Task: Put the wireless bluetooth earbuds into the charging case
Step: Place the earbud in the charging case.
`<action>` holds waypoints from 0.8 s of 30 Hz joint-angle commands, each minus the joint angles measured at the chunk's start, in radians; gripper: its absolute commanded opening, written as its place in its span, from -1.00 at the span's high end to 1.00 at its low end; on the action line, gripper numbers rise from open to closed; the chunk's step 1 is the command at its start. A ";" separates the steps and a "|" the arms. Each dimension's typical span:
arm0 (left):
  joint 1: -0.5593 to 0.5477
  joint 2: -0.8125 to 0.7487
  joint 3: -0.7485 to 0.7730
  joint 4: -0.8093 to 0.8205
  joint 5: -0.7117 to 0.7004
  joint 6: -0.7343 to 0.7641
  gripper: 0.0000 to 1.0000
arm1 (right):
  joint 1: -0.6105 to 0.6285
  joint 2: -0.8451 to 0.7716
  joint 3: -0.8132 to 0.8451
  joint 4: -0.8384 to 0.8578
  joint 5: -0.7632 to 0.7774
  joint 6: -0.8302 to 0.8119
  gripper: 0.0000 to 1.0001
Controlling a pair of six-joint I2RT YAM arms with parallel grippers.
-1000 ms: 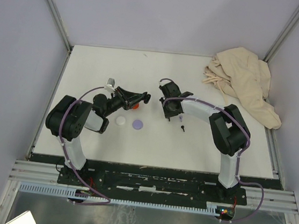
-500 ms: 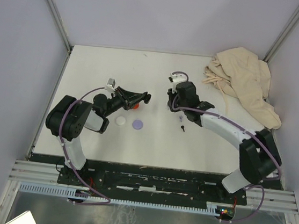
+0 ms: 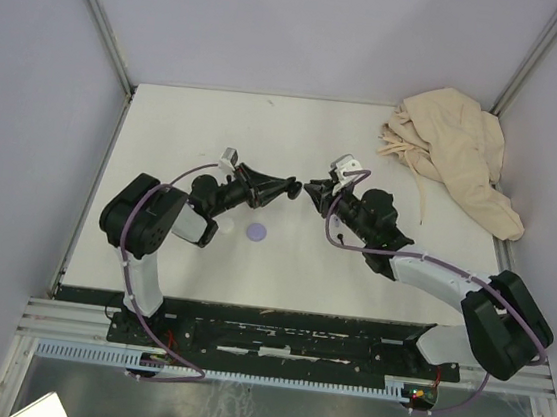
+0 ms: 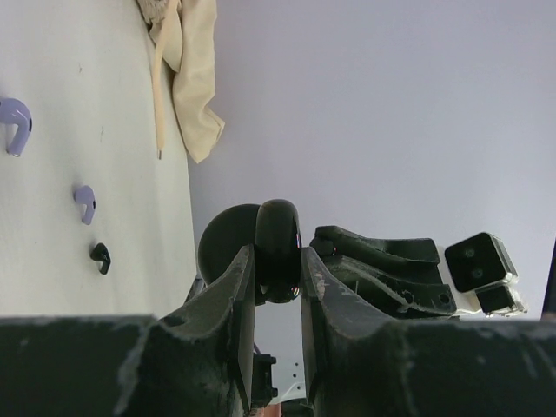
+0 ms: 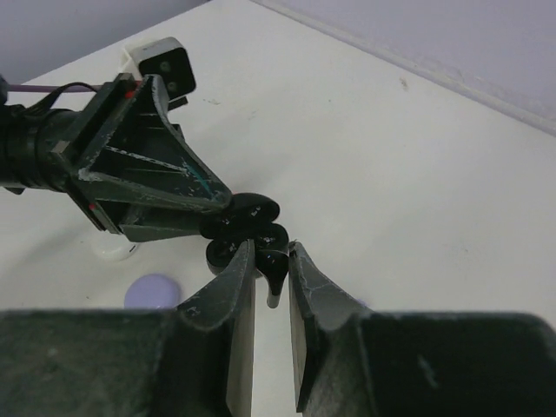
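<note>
Both arms swung inward since earlier frame; tips nearly met above table (image 3: 166, 135). Left gripper (image 4: 276, 259) clamped tight on black charging case (image 5: 252, 208). Right gripper (image 5: 271, 257) nearly closed, pinching black earbud (image 5: 274, 278) just short of case.

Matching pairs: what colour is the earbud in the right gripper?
Black; stemmed plastic earbud shows best in right wrist view.

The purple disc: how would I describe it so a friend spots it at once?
On the white table, look near the middle, beside the left arm. There lies the lavender disc, flat and coin-like. Its round neighbour, the white disc, sits closer to that arm.
</note>
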 commanded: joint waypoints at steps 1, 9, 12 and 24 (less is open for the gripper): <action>-0.018 0.006 0.041 0.066 0.039 -0.041 0.94 | 0.013 0.002 -0.034 0.284 -0.083 -0.097 0.97; -0.034 -0.008 0.066 -0.004 0.065 -0.004 0.94 | 0.023 0.012 -0.031 0.276 -0.113 -0.131 0.97; -0.038 -0.010 0.074 -0.010 0.074 -0.003 0.94 | 0.028 0.023 -0.025 0.264 -0.112 -0.138 0.97; -0.046 -0.041 0.085 -0.047 0.088 0.020 0.94 | 0.039 0.077 -0.011 0.240 -0.109 -0.154 0.97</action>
